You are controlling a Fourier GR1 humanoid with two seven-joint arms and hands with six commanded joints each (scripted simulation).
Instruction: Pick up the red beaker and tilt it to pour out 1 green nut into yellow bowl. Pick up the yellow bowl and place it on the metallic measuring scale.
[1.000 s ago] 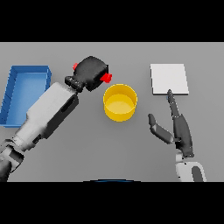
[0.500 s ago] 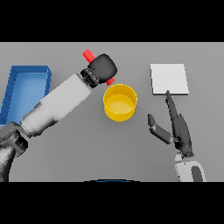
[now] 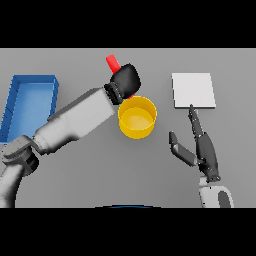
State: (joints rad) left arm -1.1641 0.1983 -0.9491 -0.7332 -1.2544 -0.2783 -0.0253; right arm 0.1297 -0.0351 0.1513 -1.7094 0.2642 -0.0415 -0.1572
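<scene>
My left arm (image 3: 75,122) is a thick, smooth casing, light grey fading to white, with a darker grey rounded joint low down. A black ribbed cuff joins it to the left hand (image 3: 126,81), which is a glossy black, rounded shape. My right hand (image 3: 202,147) is dark grey with slim fingers and a blocky thumb, on a white wrist casing (image 3: 216,196).
</scene>
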